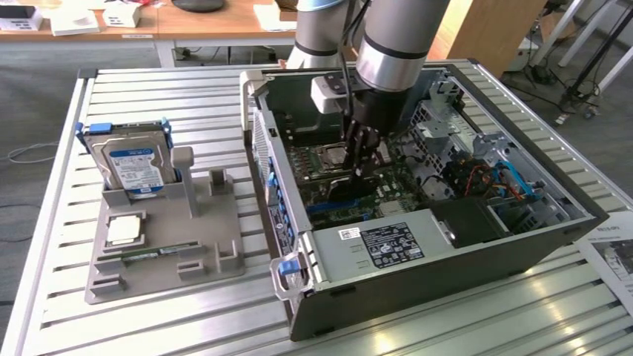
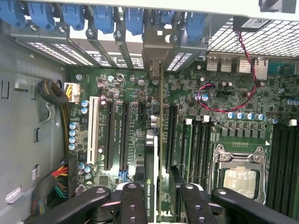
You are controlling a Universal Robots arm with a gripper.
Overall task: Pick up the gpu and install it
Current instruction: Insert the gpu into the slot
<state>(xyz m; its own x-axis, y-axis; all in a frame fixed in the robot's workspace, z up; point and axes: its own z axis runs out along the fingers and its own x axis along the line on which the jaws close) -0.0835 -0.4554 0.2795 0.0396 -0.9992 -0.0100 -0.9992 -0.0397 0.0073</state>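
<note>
On the bench (image 1: 148, 326), the exterior view has the end effector (image 1: 362, 152) down inside the open computer case (image 1: 445, 282). A grey holder (image 1: 163, 276) beside the case carries a hard drive (image 1: 133, 167) and a memory stick (image 1: 148, 254). The wrist view shows the fingers (image 2: 133, 205) clamped on the gpu (image 2: 150, 158), which stands edge-on over the motherboard (image 2: 224, 93) slots.

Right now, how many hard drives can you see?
1. The blue-labelled hard drive stands on end on the grey holder, to the exterior view's left of the open computer case. More may be hidden inside the case.
</note>
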